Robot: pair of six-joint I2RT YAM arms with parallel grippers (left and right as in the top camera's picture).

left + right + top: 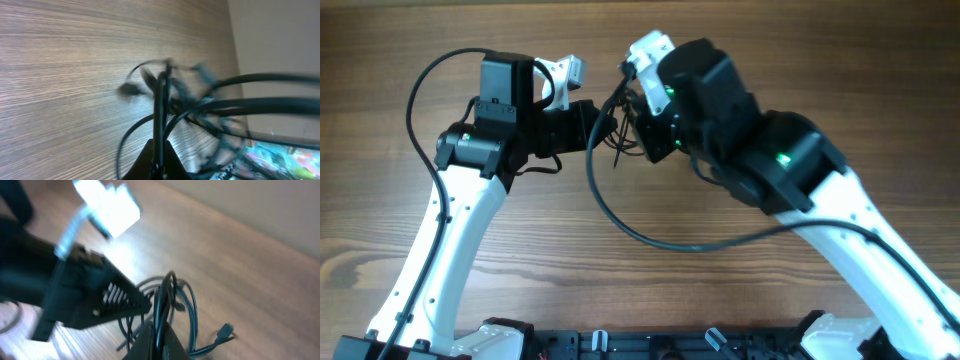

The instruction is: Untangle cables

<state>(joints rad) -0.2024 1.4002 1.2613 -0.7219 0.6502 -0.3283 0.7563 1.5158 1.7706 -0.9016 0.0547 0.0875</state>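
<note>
Left claw (157, 159), right claw (158, 339), both gripping cables (160, 105), strand straight out ahead

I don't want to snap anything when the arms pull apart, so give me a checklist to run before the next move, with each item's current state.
1. Left gripper shut on the cables: ok.
2. Right gripper shut on the cables: ok.
3. Each gripper holds a different cord: cannot tell, wrist views blurred.
4. Grippers close together, cords slack: ok.
5. Thick arm cable outside the tangle: cannot tell, it runs right beside it.
6. Plug end free of both grippers: ok.
</note>
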